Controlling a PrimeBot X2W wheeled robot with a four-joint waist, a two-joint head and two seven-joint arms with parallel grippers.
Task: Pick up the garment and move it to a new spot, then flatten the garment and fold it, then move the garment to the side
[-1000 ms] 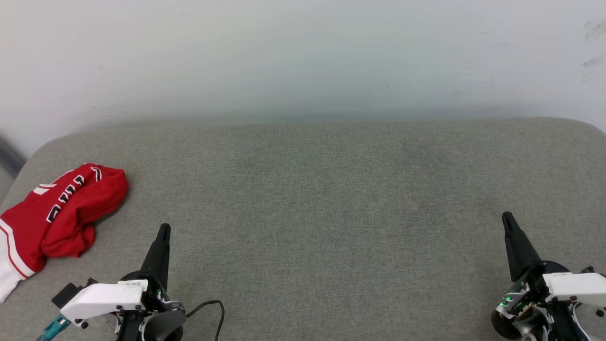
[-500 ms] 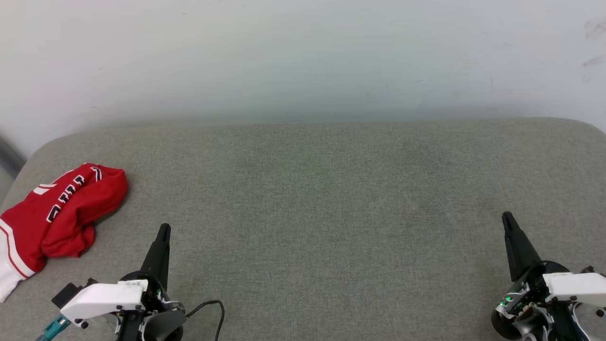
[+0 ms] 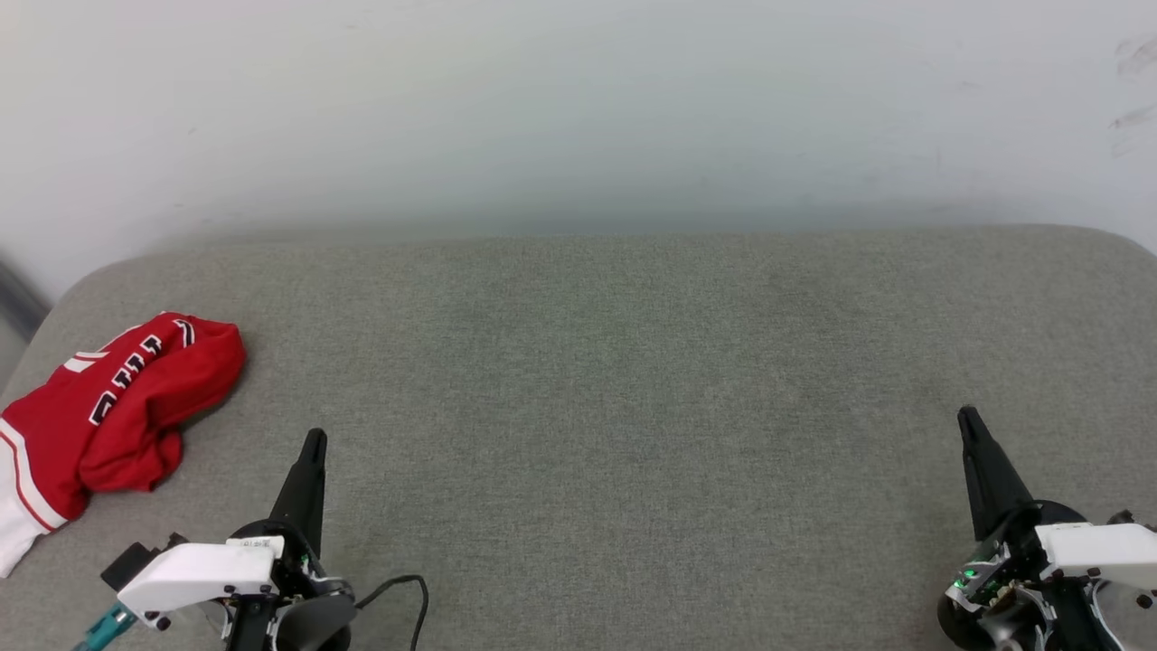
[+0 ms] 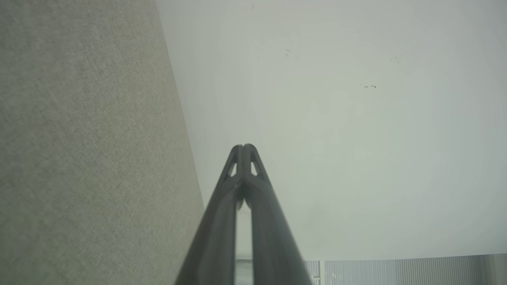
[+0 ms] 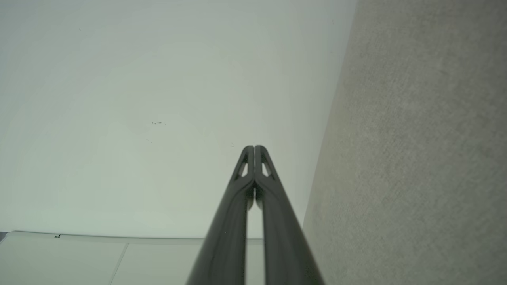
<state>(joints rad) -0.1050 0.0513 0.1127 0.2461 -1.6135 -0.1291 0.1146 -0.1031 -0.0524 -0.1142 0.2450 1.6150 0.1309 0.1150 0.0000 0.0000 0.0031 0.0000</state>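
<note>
Head view: garment (image 3: 126, 411) at far left

We see the garment (image 3: 117, 407) bunched in a loose heap at the far left of the grey upholstered surface (image 3: 633, 389). It is red, with black, white-outlined letters across its upper folds. A white, red-striped part trails to the head view's left edge.

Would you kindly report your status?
Left hand shut, empty. Right hand shut, empty. Garment bunched, left end of cushion. Nothing blocks it.
</note>
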